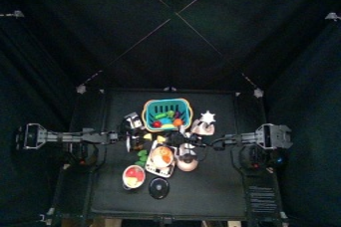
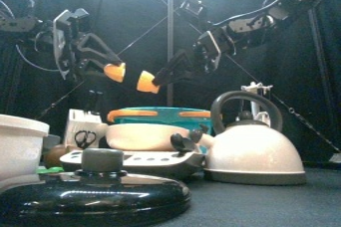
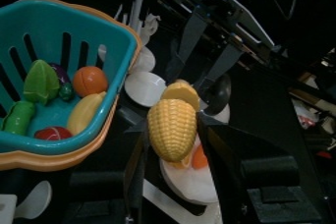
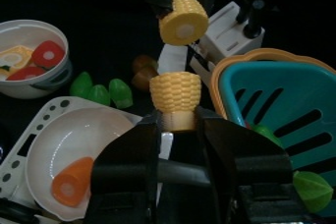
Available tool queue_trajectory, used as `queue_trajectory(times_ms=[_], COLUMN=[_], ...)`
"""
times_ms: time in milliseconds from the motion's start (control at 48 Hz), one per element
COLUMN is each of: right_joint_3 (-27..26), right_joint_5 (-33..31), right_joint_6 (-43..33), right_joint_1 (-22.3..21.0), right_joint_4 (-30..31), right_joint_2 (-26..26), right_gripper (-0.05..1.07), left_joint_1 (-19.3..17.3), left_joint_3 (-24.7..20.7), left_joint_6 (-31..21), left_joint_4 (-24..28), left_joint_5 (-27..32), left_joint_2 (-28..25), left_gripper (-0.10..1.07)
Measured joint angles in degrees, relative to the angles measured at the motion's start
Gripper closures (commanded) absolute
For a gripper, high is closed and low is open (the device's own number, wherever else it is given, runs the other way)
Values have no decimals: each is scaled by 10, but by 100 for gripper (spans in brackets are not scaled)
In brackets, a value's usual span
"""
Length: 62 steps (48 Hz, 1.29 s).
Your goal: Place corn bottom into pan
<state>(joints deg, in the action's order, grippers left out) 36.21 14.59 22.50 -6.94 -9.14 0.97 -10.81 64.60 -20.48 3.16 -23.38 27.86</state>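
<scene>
Your left gripper (image 3: 175, 159) clamps one corn half (image 3: 172, 128) and your right gripper (image 4: 176, 130) clamps the corn bottom (image 4: 175, 98), both held in the air above the white pan (image 4: 79, 147), in front of the teal basket (image 4: 282, 95).

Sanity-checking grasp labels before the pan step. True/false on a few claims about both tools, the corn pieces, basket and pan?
1. Each tool holds a corn piece. True: left tool grips one corn piece, right tool grips the other corn piece.
2. The teal basket is empty. False: it holds toy vegetables.
3. The white pan already holds corn. False: only an orange slice lies in it.
4. A kettle stands on the table. True.
</scene>
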Motion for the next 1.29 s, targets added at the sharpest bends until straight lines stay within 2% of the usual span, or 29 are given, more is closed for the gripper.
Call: queue_trajectory(times_ms=[333,583,771,938,1104,1292], right_joint_3=[4,4,-1,-24,-49,-56], right_joint_5=[-10,-30,-55,-80,-94,-109], right_joint_6=[-1,-2,-2,-4,-3,-2], right_joint_1=[18,54,87,92,91,91], right_joint_4=[0,-24,-47,-57,-75,-80], right_joint_2=[9,3,-33,-62,-84,-93], right_gripper=[58,58,57,55,46,30], left_joint_1=[0,5,40,78,108,114], left_joint_3=[13,34,52,54,56,58], left_joint_6=[4,4,6,6,7,7], left_joint_4=[18,54,89,114,130,136], left_joint_5=[8,71,140,178,195,197], left_joint_2=[14,56,89,93,93,93], left_gripper=[39,39,39,39,39,39])
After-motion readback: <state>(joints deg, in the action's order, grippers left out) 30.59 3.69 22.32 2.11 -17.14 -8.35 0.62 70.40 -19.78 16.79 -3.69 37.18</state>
